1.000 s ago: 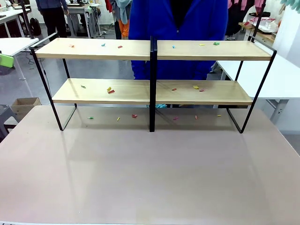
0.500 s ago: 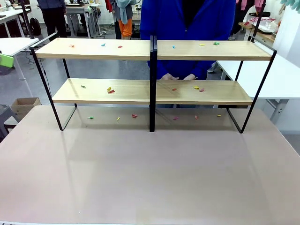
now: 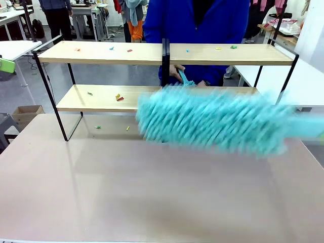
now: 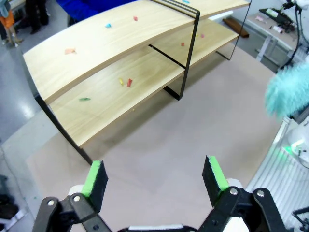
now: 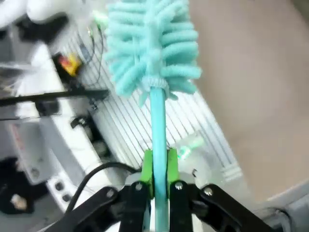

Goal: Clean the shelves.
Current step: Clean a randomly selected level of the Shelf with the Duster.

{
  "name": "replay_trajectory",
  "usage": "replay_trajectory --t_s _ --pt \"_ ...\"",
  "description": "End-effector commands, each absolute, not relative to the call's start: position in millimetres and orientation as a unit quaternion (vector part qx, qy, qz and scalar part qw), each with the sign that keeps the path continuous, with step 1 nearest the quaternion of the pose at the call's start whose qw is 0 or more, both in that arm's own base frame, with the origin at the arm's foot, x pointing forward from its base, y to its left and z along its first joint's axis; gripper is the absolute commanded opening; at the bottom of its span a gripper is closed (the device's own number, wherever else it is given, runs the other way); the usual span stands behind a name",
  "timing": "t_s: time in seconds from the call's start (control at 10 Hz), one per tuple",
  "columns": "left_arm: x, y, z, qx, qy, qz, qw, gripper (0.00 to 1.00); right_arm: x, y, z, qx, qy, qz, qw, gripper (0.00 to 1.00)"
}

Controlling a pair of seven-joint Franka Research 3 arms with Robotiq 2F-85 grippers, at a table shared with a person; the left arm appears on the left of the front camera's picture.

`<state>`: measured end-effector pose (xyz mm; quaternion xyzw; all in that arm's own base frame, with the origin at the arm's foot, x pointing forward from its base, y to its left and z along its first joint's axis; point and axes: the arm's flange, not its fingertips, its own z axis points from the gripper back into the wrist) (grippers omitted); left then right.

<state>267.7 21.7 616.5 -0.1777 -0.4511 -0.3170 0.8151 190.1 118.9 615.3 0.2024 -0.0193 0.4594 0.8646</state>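
The shelves stand across the far half of the table, two light wooden boards on a black frame, with small coloured scraps scattered on both. A fluffy teal duster sweeps in from the right, blurred, in front of the lower board's right half. My right gripper is shut on the duster's thin teal handle. My left gripper hangs open above the tabletop, facing the shelves, with the duster's tip at the right edge. Behind the shelves a person in blue holds a small teal thing.
More scraps lie on the grey-beige tabletop under the shelves. White tables stand to the right and far left. A cardboard box sits on the floor at the left.
The teal duster has swung into the front view from the right, across the shelves' lower right half. The person's hands have come up behind the centre post.
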Motion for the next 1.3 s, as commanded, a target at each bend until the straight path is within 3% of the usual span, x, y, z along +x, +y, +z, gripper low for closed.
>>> replay_trajectory --t_s 0.0,0.1,0.2,0.4,0.9,1.0,1.1,1.2 --pt "268 23 617 -0.182 -0.454 -0.321 0.811 1.0 202 138 616 0.111 -0.003 0.512 0.852 0.13" --pt "268 23 617 -0.182 -0.454 -0.321 0.811 1.0 190 119 615 0.202 -0.019 0.459 0.865 0.13" --pt "268 23 617 -0.182 -0.454 -0.321 0.811 1.0 197 166 592 0.136 0.025 0.51 0.849 0.13" --pt "268 23 617 -0.182 -0.454 -0.321 0.811 1.0 203 175 590 0.128 0.02 0.495 0.859 0.13" --pt "268 23 617 -0.182 -0.454 -0.321 0.811 1.0 294 281 578 0.14 -0.106 0.332 0.927 0.13" --pt "268 23 617 -0.182 -0.454 -0.321 0.811 1.0 296 299 572 0.082 -0.091 0.357 0.926 0.13" --pt "268 23 617 -0.182 -0.454 -0.321 0.811 1.0 287 251 576 0.153 -0.087 0.36 0.916 0.13" --pt "268 23 617 -0.182 -0.454 -0.321 0.811 1.0 296 277 571 0.135 -0.098 0.355 0.92 0.13"
